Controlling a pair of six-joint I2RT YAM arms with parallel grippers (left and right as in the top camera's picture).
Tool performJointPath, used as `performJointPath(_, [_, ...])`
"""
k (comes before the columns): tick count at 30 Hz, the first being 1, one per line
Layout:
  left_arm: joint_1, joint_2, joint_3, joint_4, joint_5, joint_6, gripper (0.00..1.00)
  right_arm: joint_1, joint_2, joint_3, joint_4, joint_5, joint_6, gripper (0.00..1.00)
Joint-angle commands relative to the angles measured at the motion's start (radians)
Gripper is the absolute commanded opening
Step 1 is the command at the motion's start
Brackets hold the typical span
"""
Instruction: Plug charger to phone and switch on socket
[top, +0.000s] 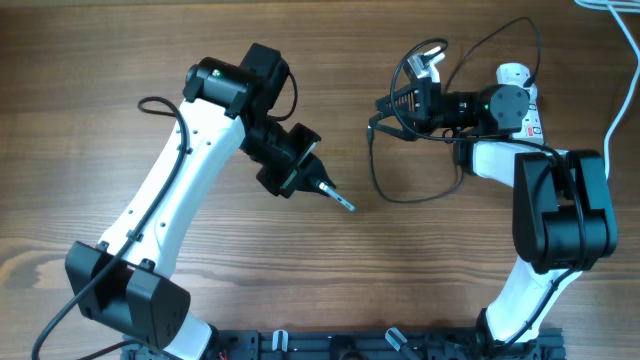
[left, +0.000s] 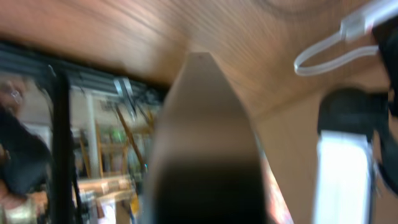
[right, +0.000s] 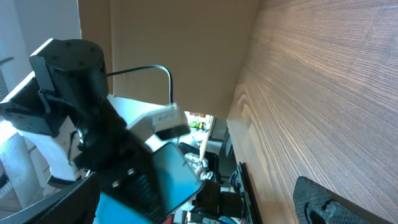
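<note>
The left claw (top: 318, 184) is closed on the phone (right: 176, 177). The right wrist view shows the black fingers clamped across the phone's teal-green face. In the overhead view the phone is seen nearly edge-on, as a narrow pale grey strip. It projects from the left claw toward the right and slightly nearer side, close to the middle of the table (top: 100, 60). In the left wrist view a blurred grey wedge fills the centre, and no detail can be read from it. The right claw (top: 382, 112) is positioned to the right of the phone and farther back, clearly apart from it, with its tip pointing left. The charger (top: 400, 200) appears as a thin black cable that runs from the tip of the right claw, loops toward the near side across the table, and curves back up beside the right arm. The plug end cannot be made out, but the right claw is open, not closed on it. The socket (top: 514, 73) lies at the far right of the table, partly covered by the right arm. Its white body and small red marks are visible beside the wrist.
</note>
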Motion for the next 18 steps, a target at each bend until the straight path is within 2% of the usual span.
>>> performJointPath(1, [-0.002, -0.006, 0.006, 0.047, -0.304, -0.014, 0.04, -0.001, -0.004, -0.004, 0.002, -0.049, -0.021, 1.0])
performJointPath(2, [-0.002, -0.006, 0.006, 0.088, -0.399, 0.001, 0.04, -0.001, -0.004, -0.004, 0.002, -0.049, -0.02, 1.0])
performJointPath(7, [0.001, -0.006, 0.006, 0.284, -0.41, 0.207, 0.04, -0.001, -0.004, -0.004, 0.002, -0.05, -0.021, 0.99])
performJointPath(10, [0.0, -0.006, 0.006, 0.361, -0.499, 0.208, 0.04, -0.001, -0.004, -0.004, 0.002, -0.049, -0.02, 1.0])
performJointPath(14, [-0.001, -0.006, 0.006, 0.384, -0.599, 0.208, 0.04, -0.001, -0.004, -0.004, 0.002, -0.049, -0.021, 1.0])
performJointPath(17, [0.002, -0.006, 0.006, 0.452, -0.601, 0.219, 0.04, -0.001, -0.004, -0.004, 0.002, -0.049, -0.02, 1.0])
performJointPath(18, [0.002, -0.006, 0.006, 0.489, -0.601, 0.257, 0.04, -0.001, -0.004, -0.004, 0.002, -0.049, -0.02, 1.0])
